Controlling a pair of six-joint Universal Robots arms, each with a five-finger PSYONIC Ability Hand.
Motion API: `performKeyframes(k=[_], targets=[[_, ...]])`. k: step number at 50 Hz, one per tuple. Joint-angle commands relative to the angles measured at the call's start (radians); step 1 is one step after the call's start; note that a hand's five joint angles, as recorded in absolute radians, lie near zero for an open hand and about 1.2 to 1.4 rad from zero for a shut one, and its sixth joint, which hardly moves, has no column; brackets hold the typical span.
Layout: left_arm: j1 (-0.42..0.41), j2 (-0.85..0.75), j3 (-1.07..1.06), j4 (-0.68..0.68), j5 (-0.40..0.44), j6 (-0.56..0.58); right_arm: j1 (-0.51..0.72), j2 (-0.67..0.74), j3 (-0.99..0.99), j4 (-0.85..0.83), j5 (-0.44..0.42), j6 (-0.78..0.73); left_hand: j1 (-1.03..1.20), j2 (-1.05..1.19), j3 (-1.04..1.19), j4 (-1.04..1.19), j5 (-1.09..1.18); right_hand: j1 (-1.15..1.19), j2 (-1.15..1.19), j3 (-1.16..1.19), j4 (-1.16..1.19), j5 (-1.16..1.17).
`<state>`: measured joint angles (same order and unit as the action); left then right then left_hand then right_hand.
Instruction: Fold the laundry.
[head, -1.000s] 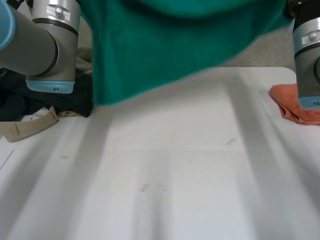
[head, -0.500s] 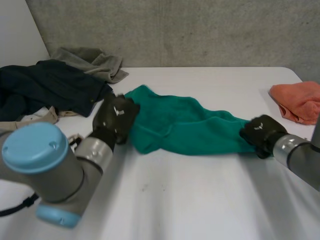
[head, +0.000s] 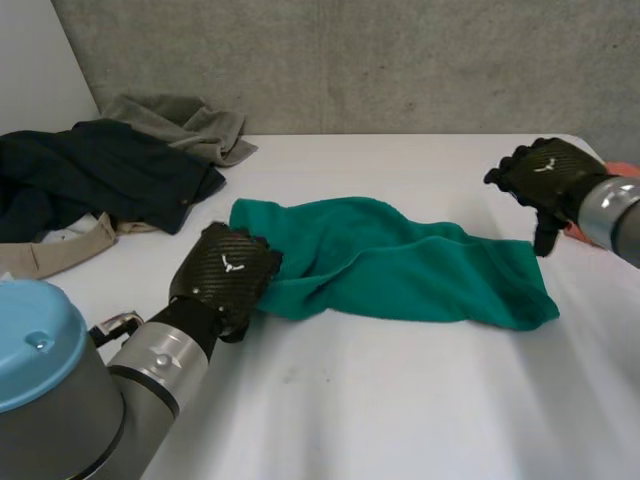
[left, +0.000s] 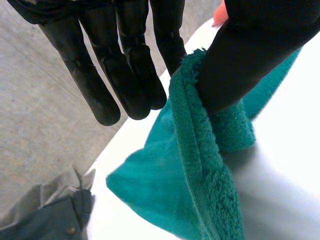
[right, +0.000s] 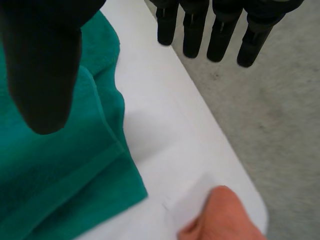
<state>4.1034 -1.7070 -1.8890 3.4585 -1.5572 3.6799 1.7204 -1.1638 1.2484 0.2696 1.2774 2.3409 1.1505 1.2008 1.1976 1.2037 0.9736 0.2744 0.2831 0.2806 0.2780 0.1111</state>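
Observation:
A green towel (head: 400, 265) lies spread lengthwise and rumpled across the middle of the white table (head: 400, 400). My left hand (head: 225, 275) sits at the towel's left end. In the left wrist view its thumb (left: 250, 55) pinches the towel's hemmed edge (left: 192, 130) against the fingers (left: 125, 65). My right hand (head: 545, 175) hovers above and beyond the towel's right end, open and holding nothing. In the right wrist view its fingers (right: 220, 30) are straight, with the towel's corner (right: 60, 175) lying flat below the thumb.
A dark navy garment (head: 90, 180), a grey garment (head: 185, 122) and a beige cloth (head: 50, 255) are piled at the far left. An orange cloth (right: 220, 215) lies at the table's right edge, with the grey floor (right: 260, 125) beyond it.
The towel came down from hanging in front of the camera onto the table. My right hand let go of its right end and moved away; my left hand kept its grip and drew nearer.

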Motion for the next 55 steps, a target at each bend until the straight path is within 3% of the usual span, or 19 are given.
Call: performKeyframes(k=[1, 6, 11, 15, 25, 28, 29, 30, 32, 41, 45, 51, 55], targets=[[0.002, 0.061, 0.010, -0.004, 0.000, 0.000, 0.015, 0.235, -0.208, 0.049, -0.012, 0.123, 0.246, 0.195, 0.199, 0.193, 0.248, 0.183, 0.175, 0.177, 0.180, 0.172], [0.005, 0.067, 0.025, -0.004, 0.000, 0.003, 0.016, 0.331, -0.264, 0.054, -0.039, 0.207, 0.246, 0.195, 0.199, 0.193, 0.248, 0.280, 0.272, 0.274, 0.277, 0.269], [0.008, 0.066, 0.044, -0.002, 0.000, 0.003, 0.011, 0.400, -0.280, 0.049, -0.166, 0.340, 0.246, 0.195, 0.199, 0.193, 0.248, 0.280, 0.272, 0.274, 0.277, 0.269], [0.008, 0.066, 0.050, -0.002, 0.002, 0.003, 0.010, 0.443, -0.302, 0.046, -0.207, 0.394, 0.246, 0.195, 0.199, 0.193, 0.248, 0.280, 0.272, 0.274, 0.277, 0.269], [0.012, 0.066, 0.068, 0.002, 0.002, 0.003, 0.010, 0.495, -0.323, 0.042, -0.184, 0.393, 0.246, 0.195, 0.199, 0.193, 0.248, 0.289, 0.280, 0.283, 0.285, 0.278], [0.015, 0.066, 0.073, 0.002, 0.002, 0.003, 0.010, 0.496, -0.323, 0.042, -0.181, 0.393, 0.246, 0.195, 0.199, 0.193, 0.248, 0.491, 0.482, 0.484, 0.487, 0.479], [0.018, 0.066, 0.074, 0.002, 0.002, 0.005, 0.010, 0.495, -0.322, 0.040, -0.181, 0.391, 0.246, 0.195, 0.199, 0.193, 0.248, 0.681, 0.672, 0.674, 0.677, 0.669], [0.018, 0.066, 0.074, 0.002, 0.002, 0.005, 0.010, 0.486, -0.320, 0.043, -0.181, 0.385, 0.246, 0.195, 0.199, 0.193, 0.248, 1.107, 1.098, 1.101, 1.103, 1.096], [0.021, 0.066, 0.080, 0.004, 0.000, 0.003, 0.010, 0.469, -0.313, 0.045, -0.181, 0.373, 0.246, 0.195, 0.199, 0.193, 0.248, 1.122, 1.113, 1.116, 1.118, 1.111], [0.055, 0.101, 0.108, 0.007, -0.001, -0.003, 0.002, 0.112, -0.135, 0.066, -0.181, 0.252, 0.246, 0.195, 0.199, 0.193, 0.248, 1.122, 1.113, 1.116, 1.118, 1.111], [0.069, 0.153, 0.111, 0.007, 0.003, -0.011, -0.036, -0.115, -0.029, 0.175, -0.181, 0.106, 0.246, 0.195, 0.199, 0.193, 0.248, 1.122, 1.113, 1.116, 1.118, 1.111], [0.072, 0.191, 0.097, -0.002, 0.008, -0.009, -0.116, -0.287, 0.108, 0.319, -0.188, -0.106, 0.246, 0.195, 0.199, 0.193, 0.248, 1.122, 1.113, 1.116, 1.118, 1.111], [0.074, 0.188, 0.083, -0.004, 0.009, -0.011, -0.114, -0.295, 0.132, 0.251, -0.185, -0.108, 0.246, 0.195, 0.199, 0.193, 0.248, 0.507, 0.499, 0.501, 0.504, 0.496]])
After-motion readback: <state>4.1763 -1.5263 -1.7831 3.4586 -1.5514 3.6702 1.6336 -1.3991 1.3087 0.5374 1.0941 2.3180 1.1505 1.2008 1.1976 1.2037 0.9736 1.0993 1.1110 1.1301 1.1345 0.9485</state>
